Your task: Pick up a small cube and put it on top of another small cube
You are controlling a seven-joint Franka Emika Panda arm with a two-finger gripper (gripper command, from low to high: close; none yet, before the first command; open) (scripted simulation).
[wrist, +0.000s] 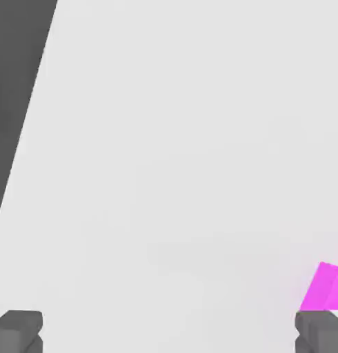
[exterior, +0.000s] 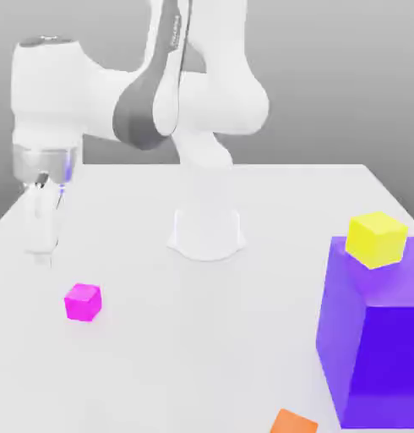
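Observation:
A small magenta-pink cube (exterior: 82,302) rests on the white table (exterior: 202,355) toward the exterior view's left. My gripper (exterior: 41,250) hangs pointing down, a short way behind the cube and a little further left, apart from it. In the hand view its two grey fingertips (wrist: 17,331) stand far apart, so the gripper (wrist: 168,334) is open with only bare table between them. The magenta cube (wrist: 327,288) lies just beside one fingertip, outside the gap.
A big purple block (exterior: 375,347) stands at the exterior view's right with a yellow cube (exterior: 376,239) on top of it. An orange cube (exterior: 293,422) lies at the front edge. The arm's white base (exterior: 206,232) sits mid-table.

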